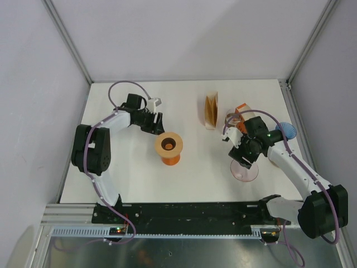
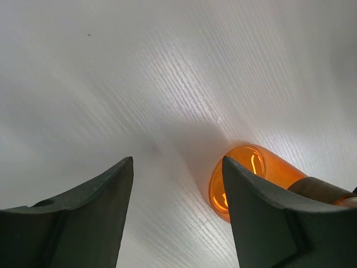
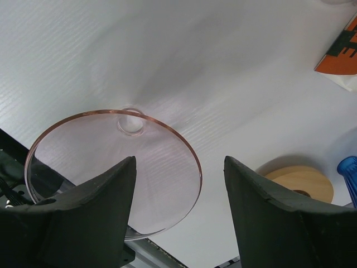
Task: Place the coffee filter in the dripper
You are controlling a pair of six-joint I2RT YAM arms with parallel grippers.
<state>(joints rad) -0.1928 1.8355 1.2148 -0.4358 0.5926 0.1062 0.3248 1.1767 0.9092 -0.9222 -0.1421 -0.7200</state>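
Glossy translucent plastic dripper, matt table

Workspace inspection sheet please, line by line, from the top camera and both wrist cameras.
Surface: white table, no spills seen.
Job's things: orange dripper upright left of centre, no filter evident in it; brown coffee filters standing on edge near the back.
Clutter: clear pinkish funnel under the right arm; orange-and-white packet; blue object; tan wooden disc.
Grippers: left gripper open and empty, beside the orange dripper; right gripper open and empty, above the funnel.
Cables: purple cables loop along both arms.
Surroundings: pale walls; metal frame rail at the near edge.
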